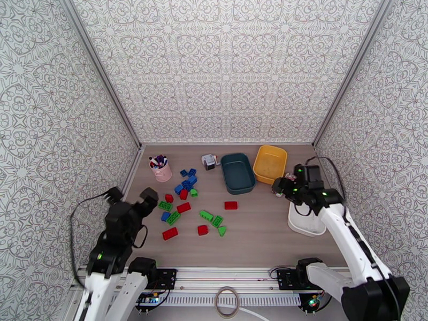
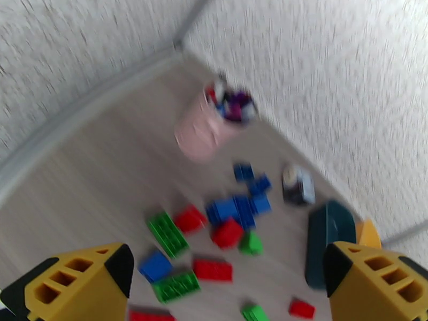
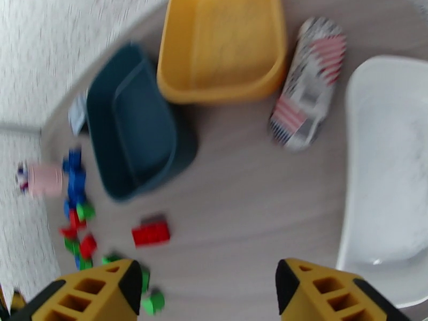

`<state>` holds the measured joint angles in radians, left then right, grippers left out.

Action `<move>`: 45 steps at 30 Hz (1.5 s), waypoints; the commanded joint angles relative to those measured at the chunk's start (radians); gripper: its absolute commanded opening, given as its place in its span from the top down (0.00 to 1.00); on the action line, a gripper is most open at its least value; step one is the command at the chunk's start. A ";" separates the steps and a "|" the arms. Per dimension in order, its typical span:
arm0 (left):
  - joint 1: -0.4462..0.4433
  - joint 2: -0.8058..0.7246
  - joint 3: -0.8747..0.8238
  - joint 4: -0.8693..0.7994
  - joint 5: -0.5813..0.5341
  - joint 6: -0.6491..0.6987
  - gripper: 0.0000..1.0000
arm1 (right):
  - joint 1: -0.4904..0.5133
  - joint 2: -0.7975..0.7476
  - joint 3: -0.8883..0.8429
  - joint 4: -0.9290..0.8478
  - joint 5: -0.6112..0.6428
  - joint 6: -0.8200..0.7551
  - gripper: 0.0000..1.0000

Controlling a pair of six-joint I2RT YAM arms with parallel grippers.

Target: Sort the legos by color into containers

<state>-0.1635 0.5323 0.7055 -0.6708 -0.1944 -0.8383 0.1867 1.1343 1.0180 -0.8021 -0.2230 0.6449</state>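
My left gripper [image 2: 224, 274] and right gripper [image 3: 208, 287] both gape wide, holding nothing, ready to grab I guess: legos [image 1: 183, 207] all loose toward the table's [image 1: 257, 239] left edge.

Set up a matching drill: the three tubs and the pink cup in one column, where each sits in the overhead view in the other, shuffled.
Column one:
1. pink cup
2. dark teal tub
3. yellow tub
4. white tub

Column two:
a. right side, nearest of the four
b. at the back, furthest right in the back row
c. back left corner
d. at the back, between the cup and the yellow tub

Pairs: 1-c, 2-d, 3-b, 4-a
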 commanded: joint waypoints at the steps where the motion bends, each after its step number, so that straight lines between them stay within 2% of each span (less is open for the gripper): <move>1: -0.111 0.085 0.006 0.001 0.138 -0.135 0.05 | 0.106 0.050 0.051 -0.075 -0.067 -0.014 0.29; 6: -0.407 0.211 0.007 0.029 -0.027 -0.255 0.12 | 0.365 0.161 0.086 -0.090 0.040 0.008 0.29; 8: -0.495 0.270 -0.004 0.064 -0.059 -0.301 0.13 | 0.460 0.209 0.099 -0.089 0.078 0.022 0.29; 11: -0.578 0.360 -0.007 0.067 -0.082 -0.386 0.14 | 0.580 0.277 0.122 -0.089 0.125 0.037 0.30; 15: -0.570 0.377 -0.039 0.014 -0.067 -0.526 0.14 | 0.689 0.362 0.147 -0.080 0.147 0.056 0.30; 22: -0.481 0.197 -0.063 -0.147 -0.085 -0.550 0.12 | 0.832 0.564 0.233 -0.076 0.169 0.066 0.31; 26: -0.416 0.121 -0.109 -0.160 -0.005 -0.550 0.12 | 0.850 0.658 0.277 -0.086 0.179 0.071 0.36; 27: -0.409 0.110 -0.117 -0.161 0.008 -0.553 0.09 | 0.852 0.671 0.283 -0.089 0.185 0.070 0.37; 31: -0.410 0.104 -0.141 -0.158 0.044 -0.556 0.08 | 0.854 0.707 0.301 -0.088 0.198 0.074 0.38; 36: -0.417 0.124 -0.149 -0.142 0.065 -0.547 0.08 | 0.854 0.757 0.330 -0.093 0.202 0.065 0.44; 45: -0.407 0.145 -0.175 -0.079 0.085 -0.554 0.08 | 0.850 0.815 0.363 -0.121 0.223 0.053 0.48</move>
<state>-0.5793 0.6670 0.5415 -0.7918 -0.1341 -1.3853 1.0351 1.9232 1.3483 -0.8955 -0.0254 0.7067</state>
